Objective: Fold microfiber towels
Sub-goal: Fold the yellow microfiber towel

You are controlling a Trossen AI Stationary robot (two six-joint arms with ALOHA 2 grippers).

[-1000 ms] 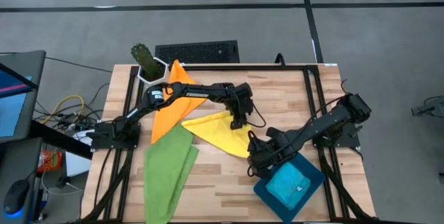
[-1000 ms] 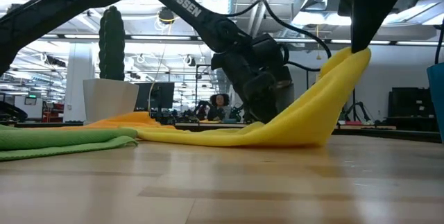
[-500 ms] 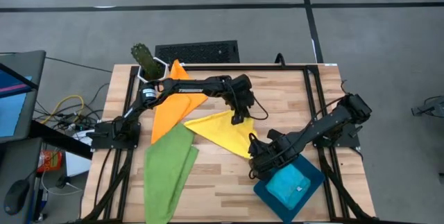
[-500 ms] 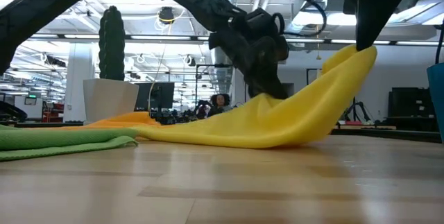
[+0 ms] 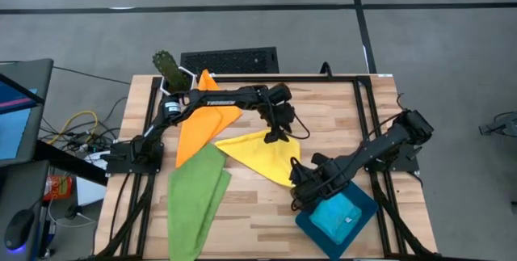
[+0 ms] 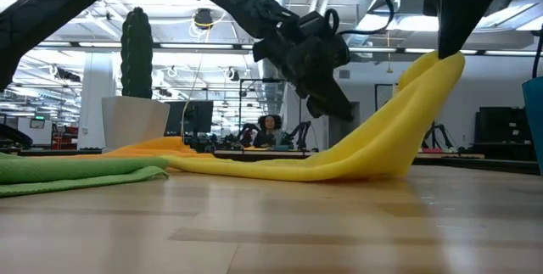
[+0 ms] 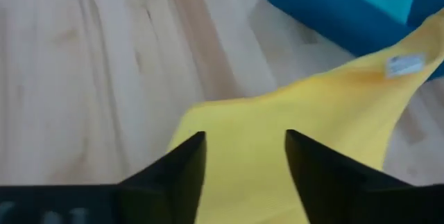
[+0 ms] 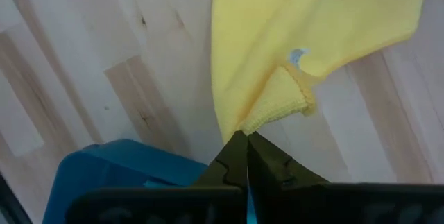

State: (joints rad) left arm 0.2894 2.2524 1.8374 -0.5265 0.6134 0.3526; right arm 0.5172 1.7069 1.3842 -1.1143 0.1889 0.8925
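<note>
The yellow towel [image 5: 257, 153] lies mid-table, its near-right corner raised by my shut right gripper [image 5: 296, 177], also seen in the low view [image 6: 445, 52]. My left gripper [image 5: 279, 134] hangs open just above the towel's far edge [image 7: 243, 141], touching nothing. The orange towel [image 5: 202, 120] lies flat at the far left, partly under the left arm. The green towel [image 5: 194, 198] lies folded at the near left. The light blue towel [image 5: 336, 216] rests in the dark teal tray [image 5: 365, 198]. My right gripper pinches the yellow towel's hemmed corner [image 8: 258, 121] between its two fingers, beside the small label. The fingers come from above, pointing down. That corner is lifted clear; the cloth slopes down slack from it, and the rest lies on the table [image 6: 280, 165].
A potted cactus [image 5: 168, 70] stands at the table's far left corner, and a black grille [image 5: 229, 59] lies just past the far edge. The tray sits at the near right, under my right arm. Bare wood shows at the far right [image 5: 339, 107].
My left gripper rose with the yellow towel's far edge, pulling it up off the table, then let go. That edge has dropped back flat, and the gripper now hangs above it. My right gripper has kept the other corner raised.
</note>
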